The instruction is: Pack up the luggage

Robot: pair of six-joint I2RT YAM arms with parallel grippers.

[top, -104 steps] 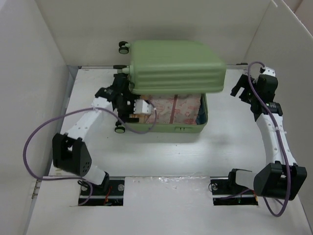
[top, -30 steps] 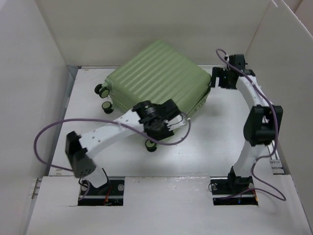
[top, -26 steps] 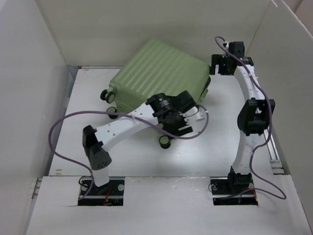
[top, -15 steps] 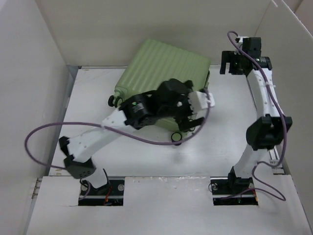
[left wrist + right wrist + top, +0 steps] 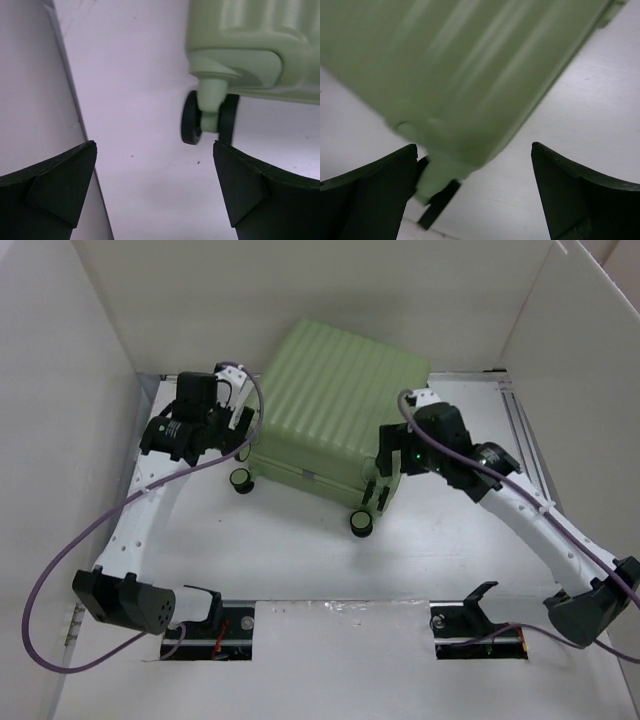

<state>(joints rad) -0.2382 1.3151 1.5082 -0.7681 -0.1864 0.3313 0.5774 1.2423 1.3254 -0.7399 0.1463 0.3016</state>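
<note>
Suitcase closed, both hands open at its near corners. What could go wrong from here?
The left hand hangs open by a wheel; a push forward might catch it and swing the suitcase round.
The right hand straddles the near corner; closing there may slip off the smooth plastic.
Whether the suitcase is latched cannot be seen; a shove might spring it open.

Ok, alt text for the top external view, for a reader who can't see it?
A closed light-green suitcase lies at the back of a white table, two black wheels along its near edge. The left claw is at its near left corner, the right claw at its near right corner; neither grips it.
</note>
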